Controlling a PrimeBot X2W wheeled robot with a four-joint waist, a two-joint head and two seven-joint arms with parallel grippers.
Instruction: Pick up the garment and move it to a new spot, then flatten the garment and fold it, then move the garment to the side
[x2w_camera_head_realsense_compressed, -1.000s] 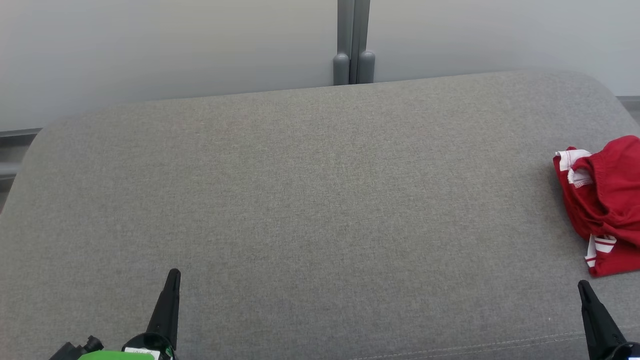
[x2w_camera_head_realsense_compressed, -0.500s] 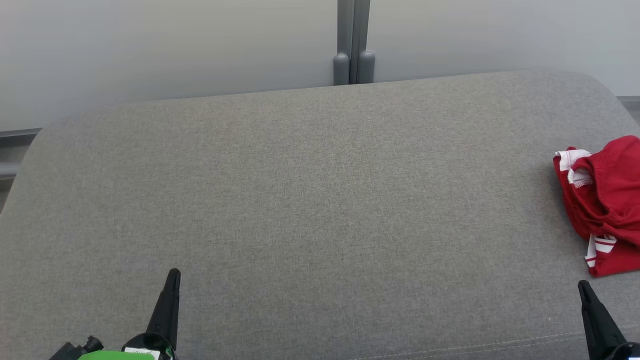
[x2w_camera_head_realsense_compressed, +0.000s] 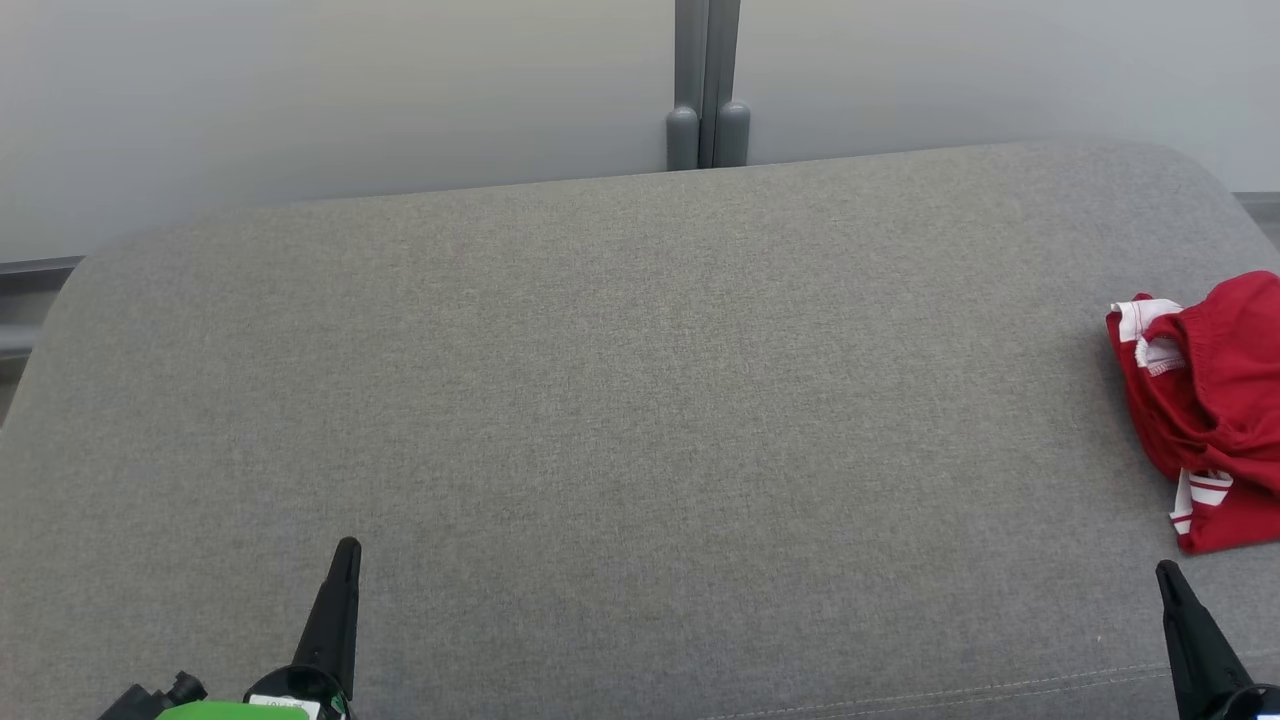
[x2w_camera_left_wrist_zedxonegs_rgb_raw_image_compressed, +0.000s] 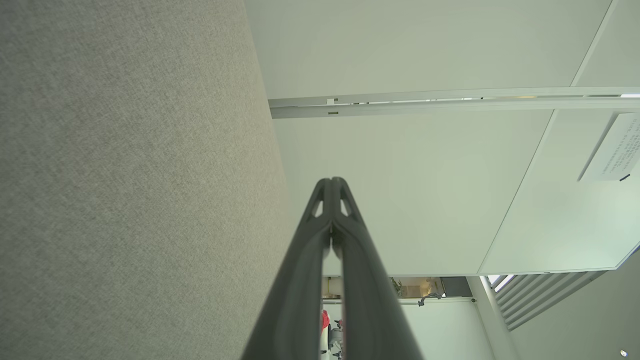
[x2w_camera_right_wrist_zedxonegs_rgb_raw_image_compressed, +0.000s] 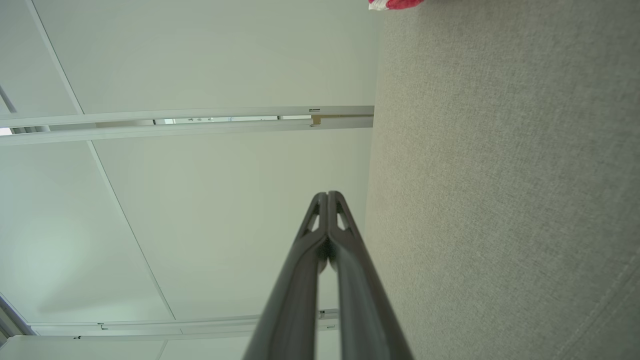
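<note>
My left hand (x2w_camera_head_realsense_compressed: 346, 552) and right hand (x2w_camera_head_realsense_compressed: 1164, 572), both with fingers pressed together and empty, rest at the near edge of the grey cushion (x2w_camera_head_realsense_compressed: 640, 400). The crumpled red garment (x2w_camera_head_realsense_compressed: 1215, 400) lies at its right end, where a misjudged grab could snag bunched layers or shove it off.

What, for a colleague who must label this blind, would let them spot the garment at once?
A wide grey cushion stands before a pale wall. Near its right edge, just beyond the right gripper, lies the garment. It is a crumpled red heap with white striped trim, vivid against the grey fabric.
</note>
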